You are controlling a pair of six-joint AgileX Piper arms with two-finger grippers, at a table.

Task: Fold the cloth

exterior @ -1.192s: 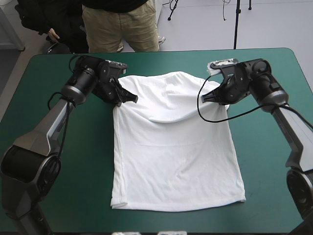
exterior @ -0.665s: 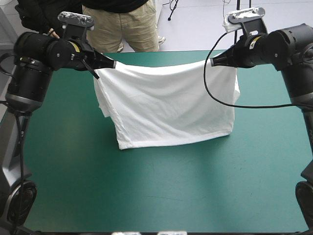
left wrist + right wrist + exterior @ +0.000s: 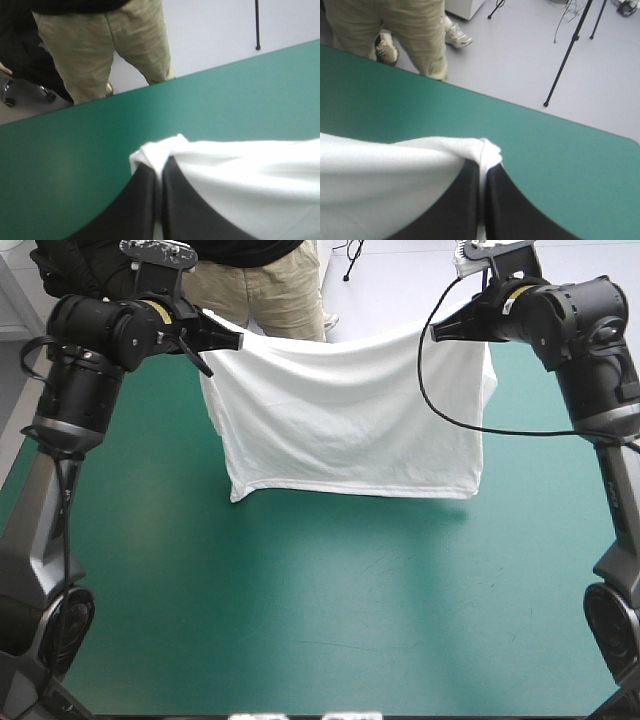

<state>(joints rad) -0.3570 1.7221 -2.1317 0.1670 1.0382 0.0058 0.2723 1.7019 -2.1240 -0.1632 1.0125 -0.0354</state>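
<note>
Teal-green covered table (image 3: pixel 300 590) | white short-sleeved cloth T-shirt (image 3: pixel 350 420) that we hold hanging, spread above its far half | our black-finned left gripper (image 3: pixel 235 343) pinching one upper corner | our black-finned right gripper (image 3: pixel 437 332) pinching the other

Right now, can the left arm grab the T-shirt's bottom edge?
Probably not: the left gripper is shut on the T-shirt, holding its top corner up, and must let go first.
</note>
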